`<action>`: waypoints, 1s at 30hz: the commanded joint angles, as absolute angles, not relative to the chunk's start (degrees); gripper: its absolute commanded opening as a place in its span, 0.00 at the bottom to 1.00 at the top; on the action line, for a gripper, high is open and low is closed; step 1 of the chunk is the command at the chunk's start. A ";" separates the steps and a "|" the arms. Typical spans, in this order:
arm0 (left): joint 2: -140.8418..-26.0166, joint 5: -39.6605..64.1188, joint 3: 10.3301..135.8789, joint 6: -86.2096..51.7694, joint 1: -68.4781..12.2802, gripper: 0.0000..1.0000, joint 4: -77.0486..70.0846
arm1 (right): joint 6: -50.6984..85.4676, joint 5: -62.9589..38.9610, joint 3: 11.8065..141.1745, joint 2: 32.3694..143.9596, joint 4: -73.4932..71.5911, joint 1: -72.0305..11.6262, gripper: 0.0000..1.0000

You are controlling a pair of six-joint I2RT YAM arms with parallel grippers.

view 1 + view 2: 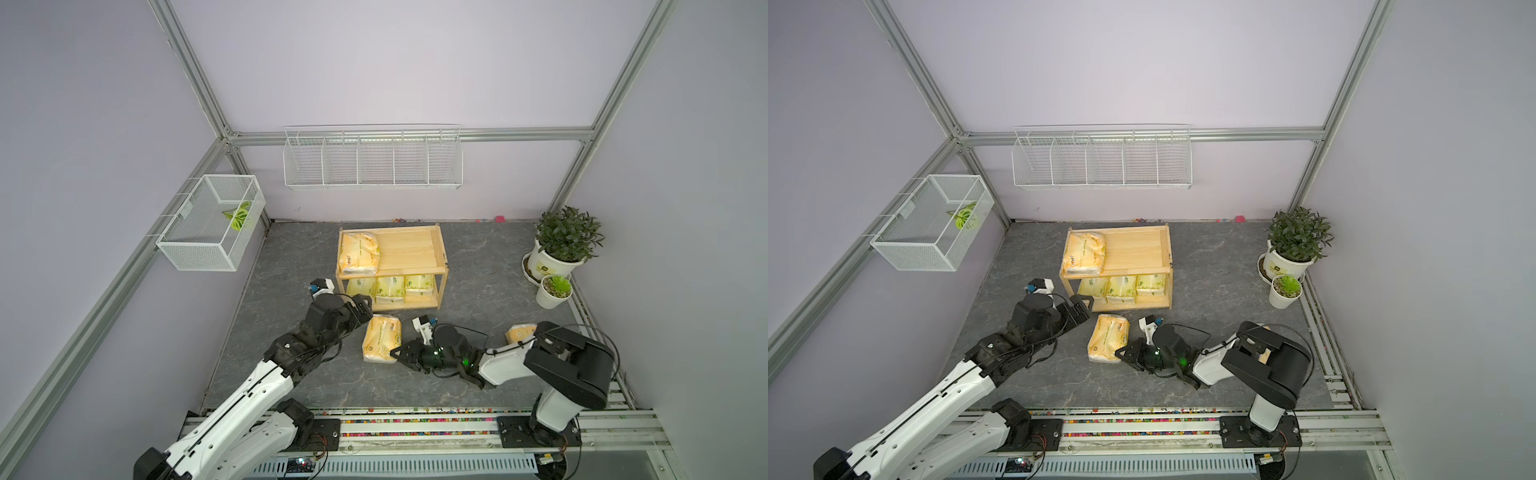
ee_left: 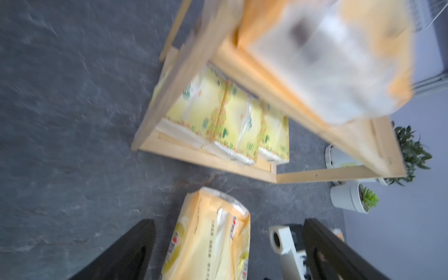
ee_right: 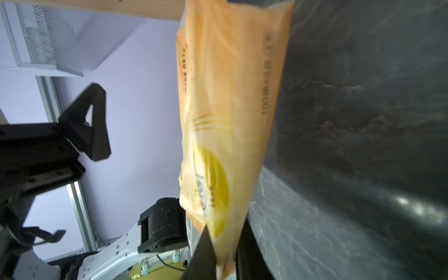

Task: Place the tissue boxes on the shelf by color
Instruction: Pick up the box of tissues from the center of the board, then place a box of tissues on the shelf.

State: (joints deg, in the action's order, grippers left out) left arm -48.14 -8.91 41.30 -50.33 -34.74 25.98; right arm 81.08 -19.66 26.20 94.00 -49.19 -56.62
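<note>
Right wrist view: the right pincer (image 3: 225,257) is clenched on the end flap of an orange tissue pack (image 3: 230,121). The pack's long side runs along the grey desk (image 3: 351,121). In both top views this pack sits at centre frame, just in front of the wooden shelf (image 1: 411,249), with the pincer at its lower right corner. Whether it is lifted clear of the desk I cannot tell.

Done: three green packs (image 1: 390,286) stand side by side on the lower board and fill it. One shelved orange pack (image 1: 359,252) lies at the left end of the upper board.

Left to do: the gripped pack, plus a third orange pack (image 1: 520,332) on the desk at right of frame, half hidden behind the right arm. Judged roughly two thirds through.

The left pincer (image 1: 365,305) is released and holds nothing. Its jaws are spread wide in the left wrist view, and it hovers near the shelf's lower left leg.

Room: the upper board is bare across its middle and right, which by eye is enough for two packs. It has a raised rim, so a pack must go over the edge rather than slide in. The left pincer sits close to the way up to that board, so the arms risk meeting. The potted plants (image 1: 565,249) at right of frame are well away from the shelf.
</note>
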 commanded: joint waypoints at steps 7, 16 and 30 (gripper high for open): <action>-53.17 -10.77 58.51 -44.52 -24.65 1.00 39.38 | 68.75 -24.76 32.66 72.66 -14.19 -57.46 0.14; -62.04 -6.18 70.05 -40.90 -16.13 1.00 41.32 | 63.78 -23.83 43.51 60.16 5.96 -56.44 0.14; -65.12 -4.22 71.23 -38.51 -14.59 1.00 40.72 | 50.66 -40.43 72.78 74.19 23.93 -32.00 0.14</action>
